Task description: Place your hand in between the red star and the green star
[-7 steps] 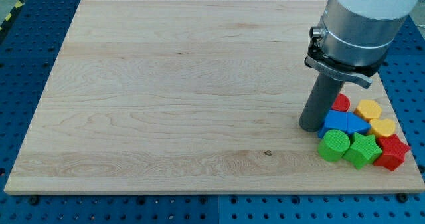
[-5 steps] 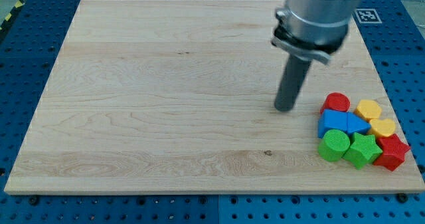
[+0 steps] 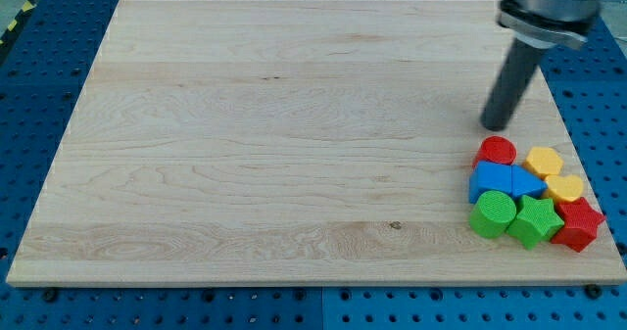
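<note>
With my tip (image 3: 494,126) bare and holding nothing just above the red cylinder (image 3: 498,151), the red star (image 3: 578,224) and green star (image 3: 535,219) touch near the surface's (image 3: 245,124) bottom-right corner, so wedging the tool between them risks shoving blocks off the edge.

My tip (image 3: 495,126) stands on the board (image 3: 245,144) just above the cluster of blocks (image 3: 529,195) packed together at the view's lower right corner.
</note>
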